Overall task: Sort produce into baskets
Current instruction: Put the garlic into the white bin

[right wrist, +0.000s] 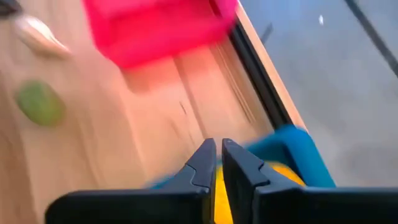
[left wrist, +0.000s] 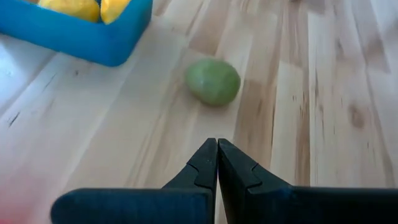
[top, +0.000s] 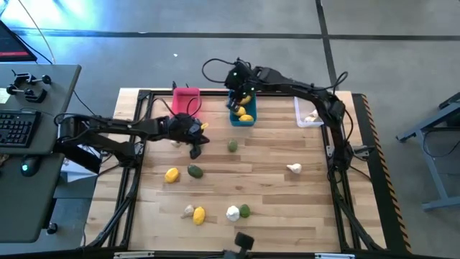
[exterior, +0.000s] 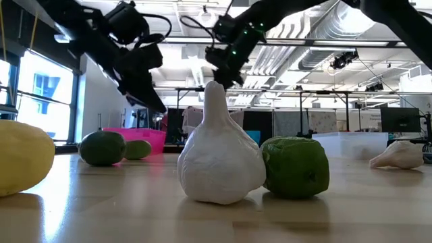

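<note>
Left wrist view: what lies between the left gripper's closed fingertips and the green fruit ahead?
Nothing: only bare wooden table separates the left gripper from the green fruit, shown in the left wrist view.

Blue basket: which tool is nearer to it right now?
Right. The right tool hangs over the blue basket; the left tool sits off to its side, nearer the pink basket.

Grey floor [top: 215, 43]; desk [top: 43, 93] with keyboard [top: 18, 128].
</note>
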Robot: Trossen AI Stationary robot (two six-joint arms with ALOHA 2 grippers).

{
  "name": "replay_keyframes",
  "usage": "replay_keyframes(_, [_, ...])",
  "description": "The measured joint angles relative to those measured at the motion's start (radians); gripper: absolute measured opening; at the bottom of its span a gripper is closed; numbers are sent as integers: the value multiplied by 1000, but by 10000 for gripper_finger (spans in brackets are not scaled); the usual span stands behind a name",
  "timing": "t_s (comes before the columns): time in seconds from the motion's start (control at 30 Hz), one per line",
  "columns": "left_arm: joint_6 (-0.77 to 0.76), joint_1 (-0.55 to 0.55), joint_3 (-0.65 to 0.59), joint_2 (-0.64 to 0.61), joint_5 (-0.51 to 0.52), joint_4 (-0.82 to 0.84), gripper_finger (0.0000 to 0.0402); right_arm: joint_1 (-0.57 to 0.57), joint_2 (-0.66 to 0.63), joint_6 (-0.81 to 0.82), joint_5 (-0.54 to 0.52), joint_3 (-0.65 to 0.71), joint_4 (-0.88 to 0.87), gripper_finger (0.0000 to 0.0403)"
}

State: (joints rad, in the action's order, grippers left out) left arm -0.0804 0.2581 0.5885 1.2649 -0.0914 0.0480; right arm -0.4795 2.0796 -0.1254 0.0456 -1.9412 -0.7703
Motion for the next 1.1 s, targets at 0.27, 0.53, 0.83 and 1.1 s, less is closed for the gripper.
replay_keyframes(0.27, [40,27,147,-86,25,402,0,80,-49,144,20,233,370,1])
replay_keyframes(0.53, [14,71,144,-222,26,574,0,143,-236,302,-57,595,683,0])
replay_keyframes(0.83, [-119,113,123,-277,2,818,1,226,-622,436,-239,937,699,0])
replay_keyframes(1.1, [-119,106,122,-236,23,956,59,297,-888,545,-398,1104,621,0])
